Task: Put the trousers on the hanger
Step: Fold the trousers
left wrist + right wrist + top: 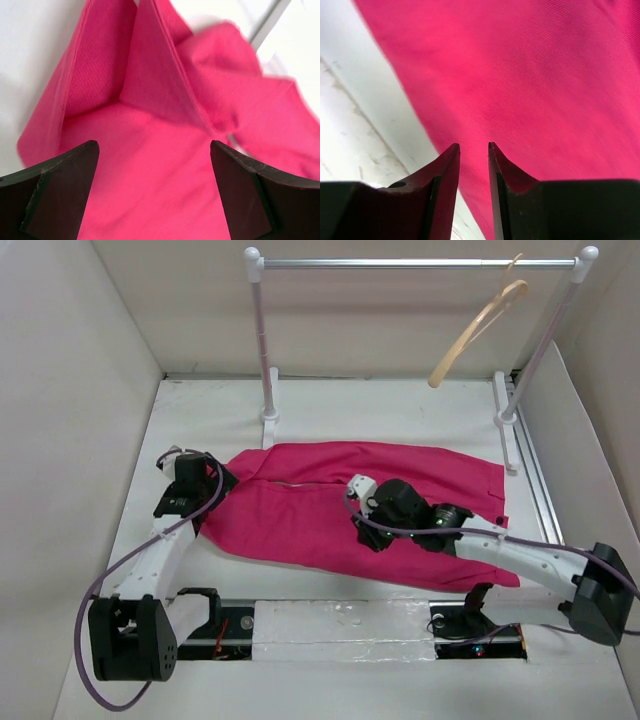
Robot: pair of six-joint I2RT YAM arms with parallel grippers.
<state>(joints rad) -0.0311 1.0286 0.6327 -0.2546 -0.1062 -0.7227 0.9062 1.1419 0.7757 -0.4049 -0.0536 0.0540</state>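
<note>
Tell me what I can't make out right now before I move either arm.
Right gripper: the right wrist view shows a narrow gap over the trousers; no cloth is pinched. From above, its body hides the tips.
Hanger hook: too small and pale in the top view to see how it sits on the rail.
Trousers' near right part: under the right arm in the top view.

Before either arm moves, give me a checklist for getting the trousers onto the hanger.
1. Trousers lying on the table: ok.
2. Hanger hanging bare on the clothes rail: ok.
3. Left gripper open above the cloth: ok.
4. Right gripper holding cloth: not ok; jaws narrowly apart, nothing between.
5. Which end is the waist: cannot tell.
</note>
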